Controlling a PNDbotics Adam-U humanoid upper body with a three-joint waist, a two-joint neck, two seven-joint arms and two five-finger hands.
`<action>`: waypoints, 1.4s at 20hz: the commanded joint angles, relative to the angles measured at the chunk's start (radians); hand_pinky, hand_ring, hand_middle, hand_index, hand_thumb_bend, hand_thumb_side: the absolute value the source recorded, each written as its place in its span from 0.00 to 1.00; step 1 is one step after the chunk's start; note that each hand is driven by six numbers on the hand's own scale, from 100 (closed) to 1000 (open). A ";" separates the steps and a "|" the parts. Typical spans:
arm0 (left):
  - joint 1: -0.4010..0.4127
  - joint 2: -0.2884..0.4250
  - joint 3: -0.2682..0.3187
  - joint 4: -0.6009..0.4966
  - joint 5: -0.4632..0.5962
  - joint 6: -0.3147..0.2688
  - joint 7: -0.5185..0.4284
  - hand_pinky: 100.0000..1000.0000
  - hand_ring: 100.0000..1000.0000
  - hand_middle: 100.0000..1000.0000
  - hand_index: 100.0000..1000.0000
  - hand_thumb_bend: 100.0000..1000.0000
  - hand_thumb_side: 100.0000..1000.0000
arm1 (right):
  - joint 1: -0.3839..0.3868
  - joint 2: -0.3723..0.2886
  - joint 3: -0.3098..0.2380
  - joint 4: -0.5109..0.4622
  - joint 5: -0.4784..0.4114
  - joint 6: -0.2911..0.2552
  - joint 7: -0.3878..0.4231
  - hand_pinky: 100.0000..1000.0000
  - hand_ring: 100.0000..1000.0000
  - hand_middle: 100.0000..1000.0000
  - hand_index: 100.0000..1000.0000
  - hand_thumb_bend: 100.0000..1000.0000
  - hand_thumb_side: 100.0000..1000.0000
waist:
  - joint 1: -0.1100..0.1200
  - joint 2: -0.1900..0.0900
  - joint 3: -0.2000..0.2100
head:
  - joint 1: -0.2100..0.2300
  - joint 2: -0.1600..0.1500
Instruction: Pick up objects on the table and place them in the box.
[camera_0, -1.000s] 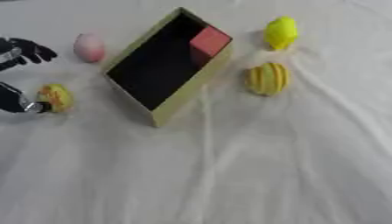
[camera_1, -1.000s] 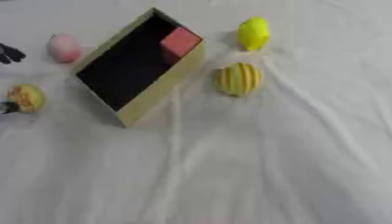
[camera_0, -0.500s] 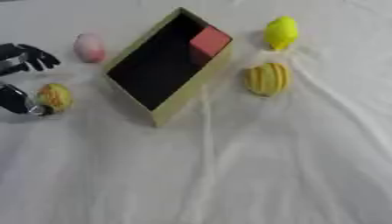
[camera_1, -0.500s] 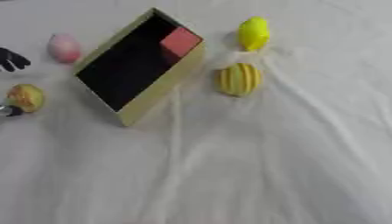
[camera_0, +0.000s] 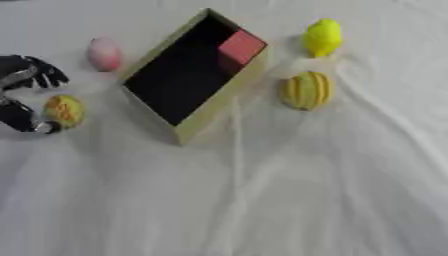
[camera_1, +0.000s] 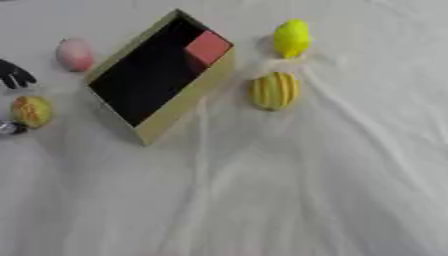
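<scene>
We're looking down on a table covered in a wrinkled white cloth (camera_0: 289, 190). A cardboard box (camera_0: 210, 107) with a dark inside sits tilted, its long axis running from about 7 o'clock to 1 o'clock, and there's a red block (camera_0: 241, 47) tucked into its far end at the 1 o'clock corner.

Our left hand (camera_0: 22, 82) comes in at 9 o'clock, at the very edge of the left eye view. Its fingers are spread, with dark fingers arched above and the thumb down low, bracketing a small round yellow-and-orange fruit-like thing (camera_0: 64, 110). The thumb tip looks like it's touching the fruit's lower left side, but we can't tell if the upper fingers actually touch it; the fruit sits on the cloth. Our right hand doesn't show in either view.

The other stuff on the table:
- a pink egg-shaped object (camera_0: 104, 53) at about 10 o'clock, just beside the box's long left wall and up from the hand
- a bright yellow lemon-like fruit (camera_0: 321, 37) at roughly 1 o'clock, near the box's far right corner
- a yellow striped round fruit (camera_0: 305, 90), kind of a mini pumpkin shape, at about 2 o'clock, just right of the box and below the lemon-like one
</scene>
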 joint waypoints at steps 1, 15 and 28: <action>-0.018 0.022 0.006 -0.007 0.008 -0.002 0.015 0.64 0.64 0.60 0.76 0.45 0.00 | -0.005 -0.015 -0.006 -0.015 -0.003 0.000 0.002 0.87 0.81 0.65 0.84 0.00 0.65 | -0.002 -0.018 -0.001 | 0.004 -0.003; -0.033 0.005 -0.019 0.025 -0.116 -0.030 0.022 0.53 0.49 0.46 0.61 0.37 0.00 | 0.005 -0.008 -0.009 -0.015 -0.017 0.009 0.000 0.88 0.81 0.64 0.84 0.00 0.66 | -0.003 -0.017 -0.003 | 0.009 0.000; -0.043 0.007 -0.001 -0.071 -0.084 -0.022 0.024 0.49 0.43 0.39 0.54 0.30 0.00 | 0.014 -0.009 -0.015 -0.015 -0.025 0.013 -0.005 0.88 0.80 0.63 0.84 0.00 0.66 | -0.002 -0.021 -0.002 | 0.002 0.002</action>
